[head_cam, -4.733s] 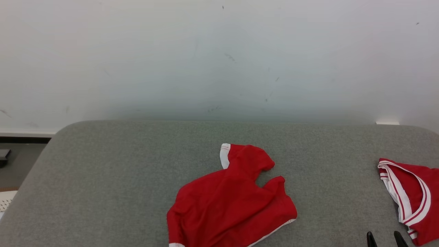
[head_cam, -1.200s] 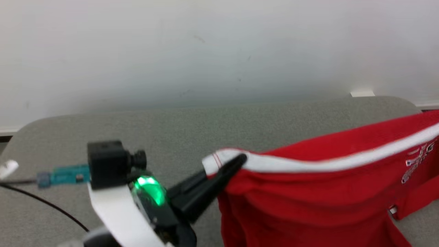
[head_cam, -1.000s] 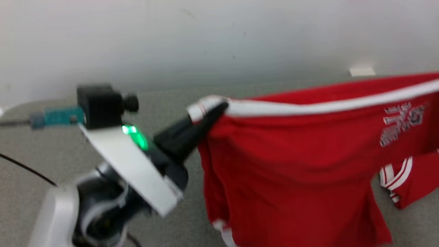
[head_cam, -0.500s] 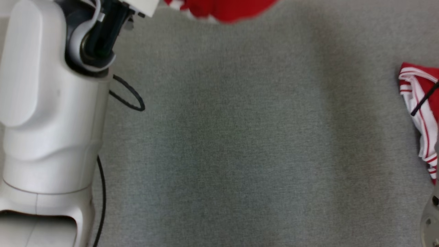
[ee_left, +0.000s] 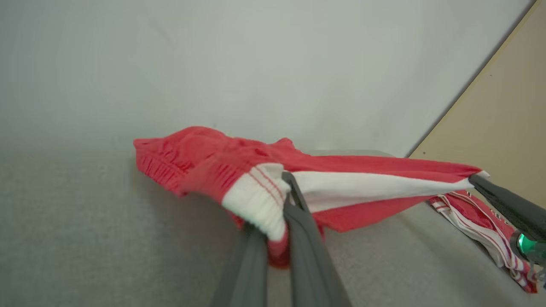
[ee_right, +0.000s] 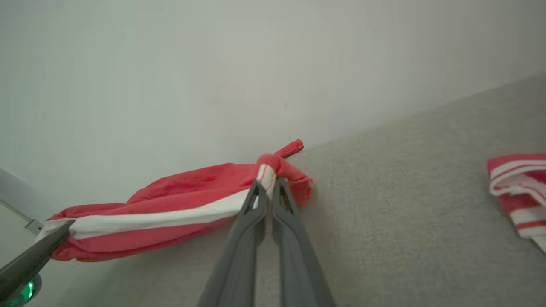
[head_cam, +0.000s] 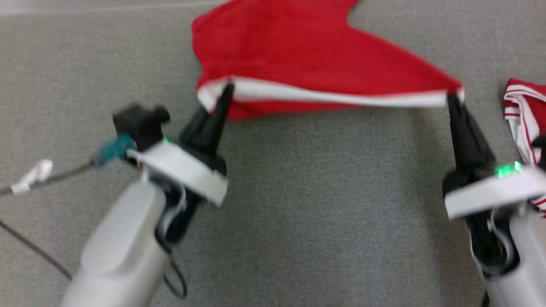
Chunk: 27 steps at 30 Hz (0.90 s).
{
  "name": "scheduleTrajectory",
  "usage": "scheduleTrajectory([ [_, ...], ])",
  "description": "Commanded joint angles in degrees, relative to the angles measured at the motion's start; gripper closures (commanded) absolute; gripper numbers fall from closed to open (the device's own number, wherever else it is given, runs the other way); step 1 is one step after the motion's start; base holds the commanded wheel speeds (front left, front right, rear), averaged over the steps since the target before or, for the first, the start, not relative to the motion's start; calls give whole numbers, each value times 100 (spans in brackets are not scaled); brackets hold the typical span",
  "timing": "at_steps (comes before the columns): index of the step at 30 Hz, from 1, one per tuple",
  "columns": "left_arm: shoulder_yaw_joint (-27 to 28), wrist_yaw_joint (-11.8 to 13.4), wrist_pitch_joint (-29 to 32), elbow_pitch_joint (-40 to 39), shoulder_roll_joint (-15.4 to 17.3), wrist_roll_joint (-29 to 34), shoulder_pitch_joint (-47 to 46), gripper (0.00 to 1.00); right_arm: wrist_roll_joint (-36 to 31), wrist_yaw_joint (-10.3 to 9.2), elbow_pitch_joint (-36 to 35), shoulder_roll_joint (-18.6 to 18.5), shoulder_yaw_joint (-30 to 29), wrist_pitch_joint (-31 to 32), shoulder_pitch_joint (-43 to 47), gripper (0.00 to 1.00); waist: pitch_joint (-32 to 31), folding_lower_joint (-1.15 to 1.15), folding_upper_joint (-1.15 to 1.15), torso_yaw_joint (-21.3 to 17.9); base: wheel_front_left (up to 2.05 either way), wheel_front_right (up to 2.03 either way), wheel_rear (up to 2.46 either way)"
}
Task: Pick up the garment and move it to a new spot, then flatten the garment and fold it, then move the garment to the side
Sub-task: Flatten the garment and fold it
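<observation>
The garment [head_cam: 307, 51] is red with a white hem band, stretched between both grippers above the grey surface [head_cam: 315, 204]. My left gripper [head_cam: 226, 91] is shut on the band's left corner, which bunches around the fingers [ee_left: 298, 213] in the left wrist view. My right gripper [head_cam: 451, 100] is shut on the band's right corner [ee_right: 266, 177]. The red body of the garment [ee_left: 192, 153] trails away from the taut band toward the back of the surface, partly resting on it.
A second red garment with white stripes [head_cam: 522, 115] lies at the right edge, close to my right wrist, and shows again in the right wrist view [ee_right: 518, 192]. A white wall [ee_left: 256, 64] backs the surface. A black cable [head_cam: 30, 251] runs past my left arm.
The head camera has tilted down, so the picture has shifted. Both grippers, earlier raised with the garment hanging, now hold it low over the surface with the band pulled taut.
</observation>
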Motion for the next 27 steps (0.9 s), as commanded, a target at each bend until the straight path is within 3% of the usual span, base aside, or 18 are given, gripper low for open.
scheduleTrajectory([
  [1,-43,-10,-59,-103,101,-70,371,100,73,-13,-129,-128,3,-30,374,100,-277,0,0,28,0,0,0],
  [7,-326,151,-101,-542,236,-213,1939,100,133,-14,-566,-714,142,-26,1999,100,-882,0,0,54,0,0,0],
  [13,-572,420,-67,-809,355,-306,3173,100,265,-16,-833,-910,-23,-7,3167,100,-1449,0,0,67,0,0,0],
  [22,-807,970,69,-1933,581,-626,5049,100,220,-18,-1871,-655,-466,184,5347,100,-2119,0,0,103,0,0,0],
  [27,-811,1127,306,-2520,713,-698,5193,100,75,-16,-2302,-560,-683,381,5426,100,-2081,0,0,170,0,0,0],
])
